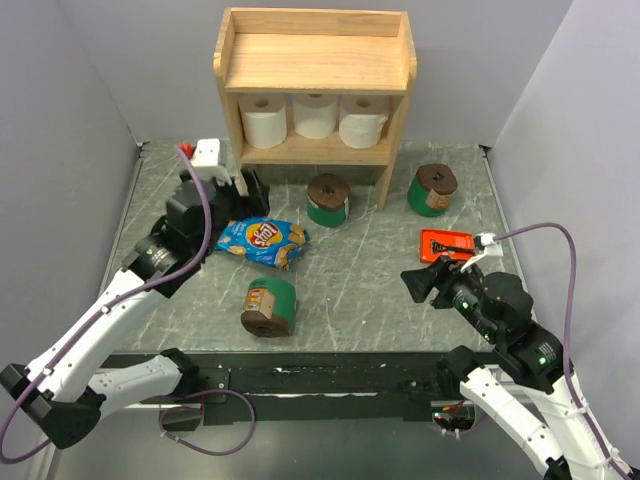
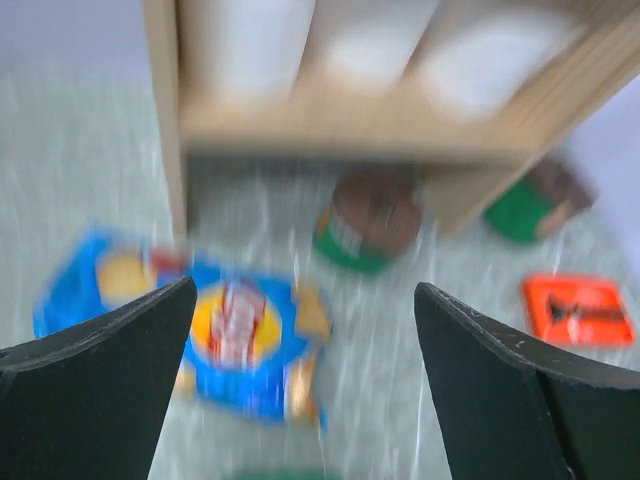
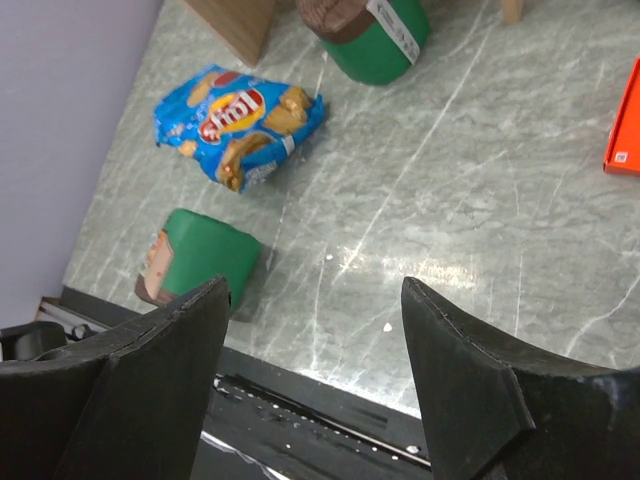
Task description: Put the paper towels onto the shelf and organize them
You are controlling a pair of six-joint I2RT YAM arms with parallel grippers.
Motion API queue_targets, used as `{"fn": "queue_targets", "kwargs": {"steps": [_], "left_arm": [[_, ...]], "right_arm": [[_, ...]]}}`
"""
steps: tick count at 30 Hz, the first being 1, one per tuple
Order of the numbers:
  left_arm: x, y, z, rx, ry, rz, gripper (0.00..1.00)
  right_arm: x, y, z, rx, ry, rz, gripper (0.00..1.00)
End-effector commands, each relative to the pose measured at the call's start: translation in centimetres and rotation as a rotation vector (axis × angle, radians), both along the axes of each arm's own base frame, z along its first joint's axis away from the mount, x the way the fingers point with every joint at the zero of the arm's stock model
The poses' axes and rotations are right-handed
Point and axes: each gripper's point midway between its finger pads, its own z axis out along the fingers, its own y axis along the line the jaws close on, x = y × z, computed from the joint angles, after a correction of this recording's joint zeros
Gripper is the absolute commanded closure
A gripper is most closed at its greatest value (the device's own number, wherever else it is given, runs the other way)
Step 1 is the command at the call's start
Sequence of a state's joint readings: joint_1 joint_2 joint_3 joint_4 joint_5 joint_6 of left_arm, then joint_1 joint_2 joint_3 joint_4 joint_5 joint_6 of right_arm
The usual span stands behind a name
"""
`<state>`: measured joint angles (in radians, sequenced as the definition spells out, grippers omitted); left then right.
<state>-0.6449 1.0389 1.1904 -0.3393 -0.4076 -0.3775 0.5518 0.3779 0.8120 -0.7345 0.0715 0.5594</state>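
The left wrist view is smeared throughout. The white rolls [image 2: 360, 50] on the shelf [image 2: 330, 125] are pale shapes cut off by the top edge, and the chip bag [image 2: 235, 335] print is unreadable. A green sliver [image 2: 280, 476] at the bottom edge is too little to name.

In the right wrist view, the picture's right edge cuts the orange package [image 3: 625, 130] and the top edge clips a green roll [image 3: 385, 50]. From above, the right arm [image 1: 490, 300] overlaps the package's near edge by the bench's right edge.
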Motion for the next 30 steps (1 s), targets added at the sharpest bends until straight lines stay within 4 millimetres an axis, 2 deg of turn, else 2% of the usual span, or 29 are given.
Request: {"fn": "queue_targets", "kwargs": {"steps": [1, 3, 4, 5, 7, 9, 11, 12, 13, 14, 15, 18, 20, 21, 22, 24, 25, 26, 28, 29, 30], "left_arm": [[-3.6, 1.2, -10.0, -0.033, 0.386, 0.084, 0.04], [-4.9, 1.8, -11.9, -0.056, 0.432, 0.107, 0.04], [-5.3, 2.0, -12.3, -0.066, 0.433, 0.109, 0.04], [-6.0, 2.6, -13.5, -0.063, 0.438, 0.112, 0.04], [-6.7, 2.7, -14.4, -0.066, 0.437, 0.09, 0.03], [-7.7, 3.1, -15.3, -0.105, 0.455, 0.101, 0.03], [-8.4, 3.1, -15.9, -0.142, 0.469, 0.095, 0.03], [-8.5, 3.0, -16.0, -0.151, 0.471, 0.091, 0.04], [-8.8, 2.9, -16.1, -0.159, 0.476, 0.077, 0.04], [-8.9, 3.0, -16.2, -0.156, 0.473, 0.071, 0.04], [-9.0, 3.1, -16.2, -0.153, 0.476, 0.073, 0.03], [-8.5, 3.5, -14.7, -0.118, 0.418, 0.063, 0.04], [-8.2, 3.9, -13.2, -0.054, 0.358, 0.032, 0.04], [-8.1, 4.2, -12.8, -0.034, 0.337, 0.031, 0.04], [-8.0, 4.4, -12.4, 0.0, 0.317, 0.018, 0.03], [-8.4, 4.3, -11.9, -0.017, 0.315, 0.004, 0.02], [-8.8, 4.1, -12.0, -0.061, 0.34, 0.011, 0.02], [-9.5, 3.5, -11.9, -0.1, 0.357, -0.019, 0.01], [-10.7, 2.8, -12.8, -0.169, 0.409, -0.05, 0.01], [-11.3, 2.4, -13.3, -0.192, 0.44, -0.072, 0.05], [-12.1, 1.9, -13.6, -0.218, 0.472, -0.099, 0.06]], "right_arm": [[0.3, 0.5, -0.6, 0.009, -0.019, 0.016, 0.23], [0.3, 0.9, -1.3, 0.014, -0.012, 0.033, 0.23], [0.4, 1.2, -1.1, 0.023, -0.023, 0.047, 0.24], [0.4, 1.7, -1.0, 0.034, -0.027, 0.07, 0.24], [0.7, 2.9, -1.1, 0.051, -0.02, 0.114, 0.24], [0.7, 4.6, -1.4, 0.062, 0.003, 0.195, 0.24], [1.1, 6.4, -0.4, 0.086, -0.046, 0.277, 0.24], [1.0, 7.7, -0.6, 0.087, -0.035, 0.339, 0.23], [1.1, 8.3, -0.8, 0.078, -0.044, 0.366, 0.22], [1.4, 9.3, -0.1, 0.083, -0.083, 0.398, 0.21], [1.5, 10.6, -0.6, 0.058, -0.071, 0.433, 0.18], [2.6, 13.6, -0.3, -0.017, -0.104, 0.524, 0.17], [2.1, 15.8, -0.1, -0.065, -0.117, 0.633, 0.16], [2.6, 17.2, 0.0, -0.088, -0.105, 0.673, 0.11], [2.0, 18.4, -0.1, -0.102, -0.117, 0.749, 0.09], [2.4, 20.3, -0.5, -0.121, -0.096, 0.807, 0.08], [2.3, 21.1, -0.6, -0.129, -0.098, 0.839, 0.08], [2.8, 21.8, -1.7, -0.143, -0.068, 0.852, 0.08], [3.5, 23.0, -1.3, -0.146, -0.097, 0.881, 0.07], [3.9, 23.7, -2.7, -0.166, -0.07, 0.905, 0.06], [4.5, 24.3, -2.3, -0.183, -0.096, 0.918, 0.05]]}}
